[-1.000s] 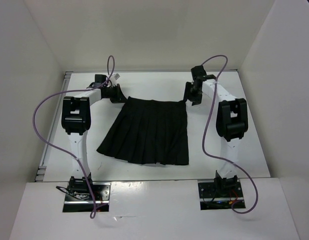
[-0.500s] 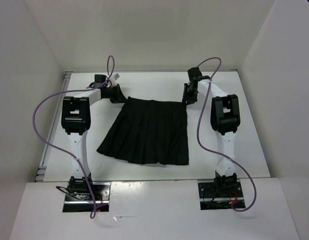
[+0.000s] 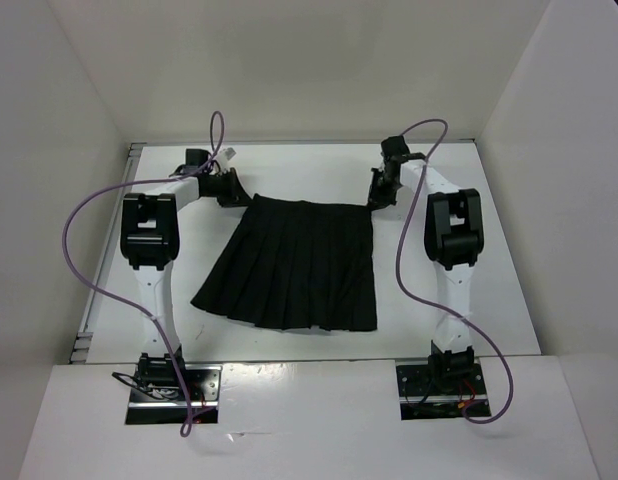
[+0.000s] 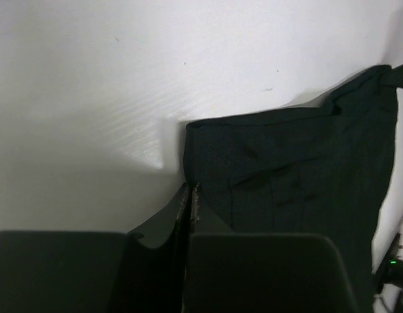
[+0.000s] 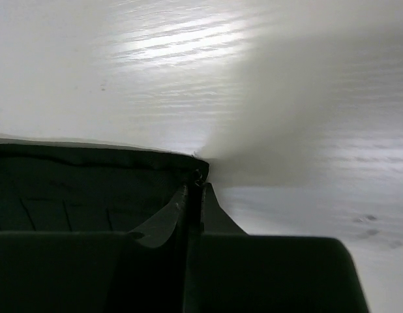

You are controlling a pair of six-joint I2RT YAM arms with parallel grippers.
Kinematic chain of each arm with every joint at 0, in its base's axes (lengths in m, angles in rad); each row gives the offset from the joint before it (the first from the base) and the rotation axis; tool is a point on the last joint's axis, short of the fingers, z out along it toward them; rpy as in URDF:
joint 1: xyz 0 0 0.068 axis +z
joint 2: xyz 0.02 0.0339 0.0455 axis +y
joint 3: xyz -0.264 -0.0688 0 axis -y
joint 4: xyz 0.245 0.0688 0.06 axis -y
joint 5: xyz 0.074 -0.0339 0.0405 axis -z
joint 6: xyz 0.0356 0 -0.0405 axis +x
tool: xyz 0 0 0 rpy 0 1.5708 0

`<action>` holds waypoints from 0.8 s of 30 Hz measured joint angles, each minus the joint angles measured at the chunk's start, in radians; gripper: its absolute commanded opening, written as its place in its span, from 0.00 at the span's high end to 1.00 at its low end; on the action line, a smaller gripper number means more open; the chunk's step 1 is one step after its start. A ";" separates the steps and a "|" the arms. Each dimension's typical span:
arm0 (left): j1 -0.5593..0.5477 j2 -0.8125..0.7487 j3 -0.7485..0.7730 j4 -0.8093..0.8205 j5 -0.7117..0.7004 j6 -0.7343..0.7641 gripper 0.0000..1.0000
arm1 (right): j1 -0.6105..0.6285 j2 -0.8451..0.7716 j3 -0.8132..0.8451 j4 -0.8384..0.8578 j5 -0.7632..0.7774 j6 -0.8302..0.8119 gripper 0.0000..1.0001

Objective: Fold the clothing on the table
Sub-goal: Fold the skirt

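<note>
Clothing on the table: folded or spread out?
Spread out. The clothing lies flat on the table, full pleated outline visible, no layer doubled over; left tool and right tool pinch its far corners.

The left arm (image 3: 154, 290) and right arm (image 3: 456, 290) looked alike: slim white tubes joined by chunky black housings. A thin purple cable (image 3: 65, 240) looped loosely off each. Each stood on a bare metal base plate (image 3: 204, 390) with small wires. Their fingers (image 4: 159, 225) were matte black, tapering to narrow tips.
</note>
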 measured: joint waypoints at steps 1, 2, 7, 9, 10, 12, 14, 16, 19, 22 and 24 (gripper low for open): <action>0.003 -0.004 0.000 -0.007 0.002 -0.013 1.00 | -0.006 -0.010 -0.007 -0.005 0.011 0.002 1.00; 0.007 -0.011 0.000 -0.014 0.005 -0.021 1.00 | -0.013 -0.022 -0.008 -0.016 0.028 0.005 1.00; 0.019 -0.084 0.011 -0.034 0.051 -0.093 1.00 | -0.042 -0.143 -0.007 -0.019 0.047 0.031 1.00; 0.019 -0.113 0.035 -0.032 0.066 -0.107 1.00 | -0.048 -0.199 0.001 -0.019 0.045 0.036 1.00; 0.019 -0.126 0.048 -0.028 0.074 -0.116 1.00 | -0.051 -0.218 0.007 -0.018 0.043 0.038 1.00; 0.021 -0.143 0.070 -0.017 0.091 -0.124 1.00 | -0.056 -0.247 0.019 -0.016 0.034 0.039 1.00; 0.023 -0.146 0.089 -0.009 0.107 -0.143 1.00 | -0.058 -0.253 0.034 -0.017 0.028 0.039 1.00; 0.025 -0.137 0.125 -0.026 0.119 -0.160 1.00 | -0.059 -0.244 0.068 -0.031 0.028 0.038 1.00; 0.029 -0.083 0.291 -0.078 0.138 -0.187 1.00 | -0.059 -0.218 0.198 -0.083 0.037 0.037 1.00; 0.032 -0.023 0.556 -0.166 0.157 -0.211 1.00 | -0.058 -0.193 0.414 -0.132 0.058 0.033 1.00; 0.036 0.004 0.764 -0.199 0.173 -0.240 1.00 | -0.057 -0.159 0.653 -0.200 0.070 0.027 1.00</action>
